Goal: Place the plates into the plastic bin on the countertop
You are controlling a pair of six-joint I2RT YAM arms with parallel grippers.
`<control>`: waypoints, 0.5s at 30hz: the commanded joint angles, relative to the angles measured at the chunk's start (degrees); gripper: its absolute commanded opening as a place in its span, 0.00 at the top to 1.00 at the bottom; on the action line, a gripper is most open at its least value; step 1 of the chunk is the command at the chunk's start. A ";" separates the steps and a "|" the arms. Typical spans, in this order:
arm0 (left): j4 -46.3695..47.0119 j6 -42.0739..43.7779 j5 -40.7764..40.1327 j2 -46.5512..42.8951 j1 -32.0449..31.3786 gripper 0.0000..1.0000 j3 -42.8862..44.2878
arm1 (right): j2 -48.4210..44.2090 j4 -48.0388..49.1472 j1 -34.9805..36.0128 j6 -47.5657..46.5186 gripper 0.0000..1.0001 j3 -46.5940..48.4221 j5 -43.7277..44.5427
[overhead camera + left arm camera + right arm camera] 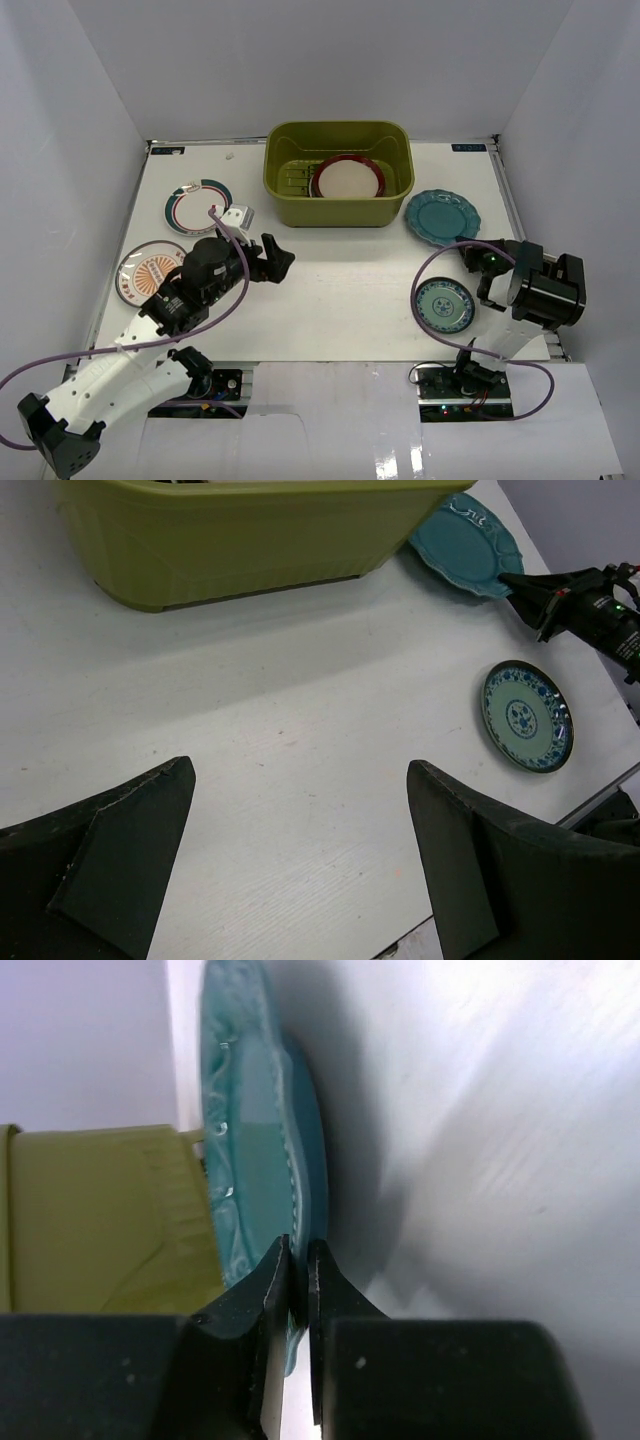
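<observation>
Overhead, a white countertop (340, 290) holds an olive-green bin (340, 212) at the far middle; a red plate (347, 180) lies flat inside it. Just right of the bin, flat on the surface, sits the teal plate (441, 216) with a scalloped edge. The right gripper (297, 1260) reaches it from the near side; its jaws are pinched almost together at the near rim, and the wrist view shows a sliver of teal between them, so it appears to have the rim in a thin edge grip. The plate looks flat on the surface, not yet lifted.

The left gripper (300, 770) hovers over bare countertop left of centre, jaws spread wide, holding nothing. A small plate (444, 304) lies near the right arm; a striped plate (198, 206) and an orange plate (150, 270) lie at the far left.

The step in hand seems to be lifting the teal plate into the bin. A pinch on a glazed, wavy rim is likely to slip, so the bite should be deep enough before rising; tilt the near edge up first, then lift slowly. Clear the bin's right wall fully before moving across, and lower beside or onto the red plate rather than dropping it — ceramic on ceramic could chip.
</observation>
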 commanded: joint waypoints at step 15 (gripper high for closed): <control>0.76 -0.78 -5.12 -2.71 1.16 0.02 -1.22 | -34.43 -18.89 12.28 -22.65 0.92 26.72 11.21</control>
